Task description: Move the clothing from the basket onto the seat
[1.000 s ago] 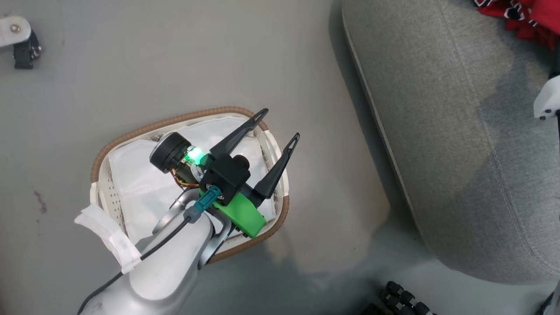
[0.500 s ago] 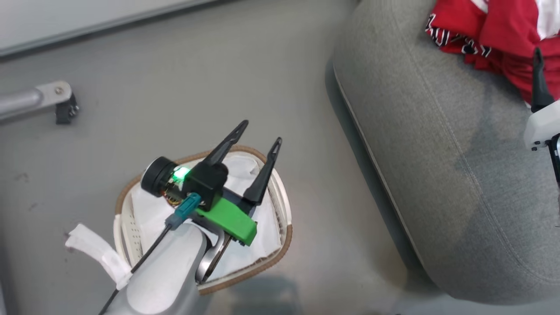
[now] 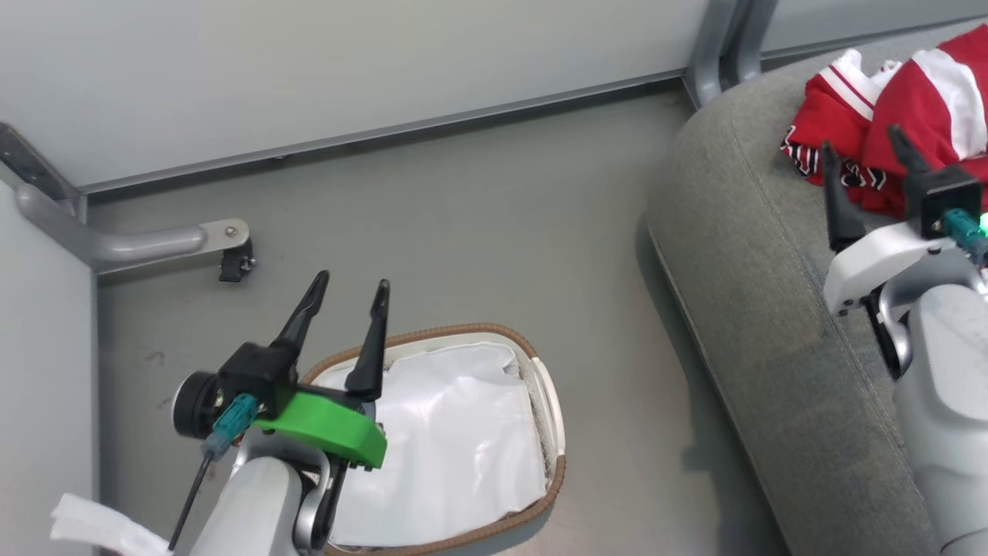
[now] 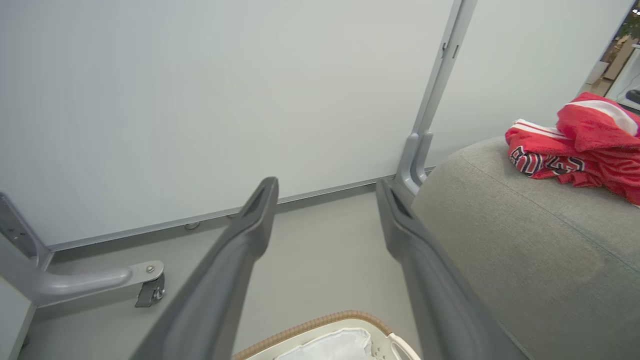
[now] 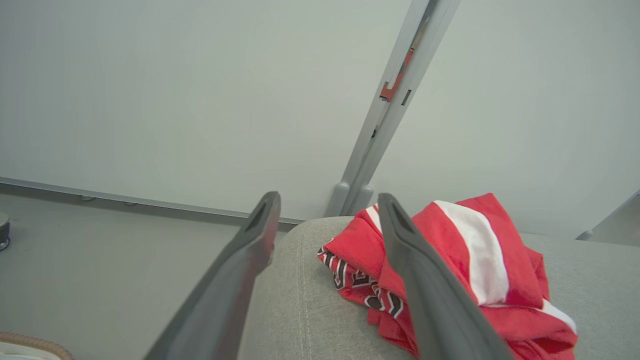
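Two red garments [image 3: 938, 85] partly behind right gripper [image 3: 861, 139]

Head view looks down from above on floor [image 3: 463, 232], basket [image 3: 548, 401] and seat [image 3: 756, 309]. Both wrist views sit low, facing nearly level toward the wall [image 4: 200, 100]: the left from above the basket, the right close over the seat. All three share seat and clothing [image 3: 849, 116]

The big grey couch seat [image 3: 772, 324] is rough woven cloth. The red-and-white clothing [image 3: 918, 116] is soft cloth (not shiny at all). The small white basket [image 3: 549, 409] looks like plastic, its brown rim [image 3: 432, 337] woven, its white liner [image 3: 455, 440] smooth and a bit shiny. The grey floor [image 3: 478, 232] is smooth and dull.
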Robot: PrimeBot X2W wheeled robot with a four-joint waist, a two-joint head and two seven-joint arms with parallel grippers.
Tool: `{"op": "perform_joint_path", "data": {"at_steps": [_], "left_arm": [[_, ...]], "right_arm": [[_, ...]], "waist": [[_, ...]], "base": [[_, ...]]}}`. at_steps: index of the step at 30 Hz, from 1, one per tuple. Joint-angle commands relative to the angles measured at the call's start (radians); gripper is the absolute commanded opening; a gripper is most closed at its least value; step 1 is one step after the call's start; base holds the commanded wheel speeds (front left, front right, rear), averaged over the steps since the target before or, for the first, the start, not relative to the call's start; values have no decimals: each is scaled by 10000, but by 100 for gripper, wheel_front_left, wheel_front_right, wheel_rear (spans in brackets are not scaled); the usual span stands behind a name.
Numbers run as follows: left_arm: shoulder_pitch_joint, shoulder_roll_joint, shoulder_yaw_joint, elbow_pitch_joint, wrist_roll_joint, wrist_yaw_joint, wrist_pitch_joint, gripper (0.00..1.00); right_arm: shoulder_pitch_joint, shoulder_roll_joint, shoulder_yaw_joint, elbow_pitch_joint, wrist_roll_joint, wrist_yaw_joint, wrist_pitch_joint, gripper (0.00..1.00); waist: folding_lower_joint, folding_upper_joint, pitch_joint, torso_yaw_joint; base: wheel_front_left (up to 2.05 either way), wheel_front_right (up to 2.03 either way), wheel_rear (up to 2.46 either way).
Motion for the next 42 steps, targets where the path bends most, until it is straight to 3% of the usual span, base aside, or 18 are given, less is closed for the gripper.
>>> {"op": "perform_joint_path", "data": {"at_steps": [1, 8, 12, 18, 24, 42], "left_arm": [[381, -11, 283, -71, 61, 79, -4, 100], [1845, -330, 1973, -296, 45, 134, -3, 100], [2362, -460, 2501, -184, 122, 85, -2, 100], [2962, -576, 2928, -116, 5, 26, -2, 100], [3339, -641, 3077, -272, 85, -20, -2, 100], [3272, -673, 2948, -140, -96, -89, -2, 100]], "right_arm": [[420, 96, 49, -72, 95, -14, -22, 100], [2067, 1413, -156, -1040, 594, -14, -22, 100], [2968, 1761, -308, -1491, 880, -14, -22, 100], [4128, 1793, 329, -2018, 1907, -14, -24, 100], [4920, 1807, 569, -2497, 2128, -14, -22, 100], [5230, 1808, 772, -2558, 2237, -14, -22, 100]], "waist": [[1, 0, -745, 770], [1, 0, -1292, 1249], [1, 0, -1439, 1360], [1, 0, -1682, 1379], [1, 0, -1826, 1278], [1, 0, -1911, 1180]], "base": [[0, 0, 0], [0, 0, 0], [0, 0, 0], [0, 0, 0], [0, 0, 0], [0, 0, 0]]}}
